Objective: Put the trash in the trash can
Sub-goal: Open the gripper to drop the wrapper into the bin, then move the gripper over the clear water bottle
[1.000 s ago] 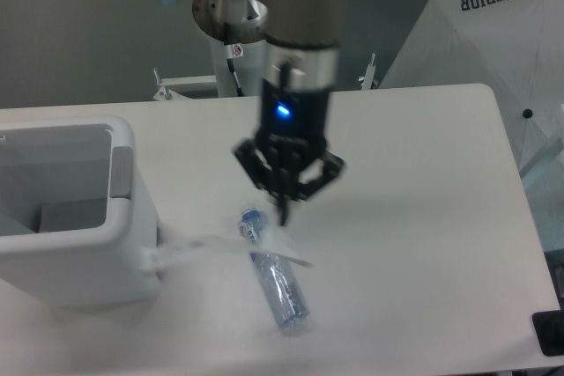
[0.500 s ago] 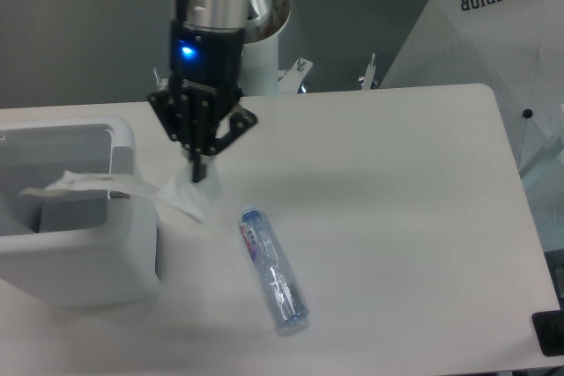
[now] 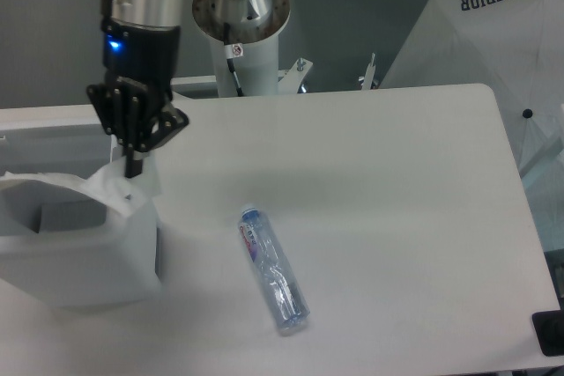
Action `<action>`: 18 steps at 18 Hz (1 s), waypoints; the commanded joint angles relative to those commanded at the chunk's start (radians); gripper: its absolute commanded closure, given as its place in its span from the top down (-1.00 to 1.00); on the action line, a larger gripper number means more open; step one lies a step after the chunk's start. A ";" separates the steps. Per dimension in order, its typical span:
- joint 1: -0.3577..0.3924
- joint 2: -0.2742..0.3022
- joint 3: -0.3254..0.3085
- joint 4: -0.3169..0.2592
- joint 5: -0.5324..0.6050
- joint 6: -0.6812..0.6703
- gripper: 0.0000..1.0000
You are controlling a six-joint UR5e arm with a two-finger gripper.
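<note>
One end effector (image 3: 133, 167) is seen above the right rim of the trash can (image 3: 79, 266), its fingers clenched on the top of a white wrapper (image 3: 119, 189). The wrapper is draped from the fingertips down over the can's right wall, with part of it spread inside the opening. The can is set at the left edge of the white desk (image 3: 388, 200), and a grey patch is visible inside it. A blue light is lit on the black wrist body above the fingers. One piece of trash is left on the desk: a clear crinkled bottle (image 3: 274, 269) is laid on its side to the right of the can, well apart from it, with its capped end and blue-red label turned toward the far side and its base toward the near edge. The arm's base column (image 3: 244, 33) is mounted behind the desk. A white umbrella (image 3: 493, 50) printed with the word SUPERIOR is seen beyond the desk's right far corner.
</note>
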 joint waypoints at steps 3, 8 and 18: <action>-0.002 0.002 0.005 0.000 0.000 0.003 -0.30; 0.000 0.015 0.011 0.002 0.000 0.003 1.00; 0.139 -0.089 0.025 0.020 -0.002 -0.038 1.00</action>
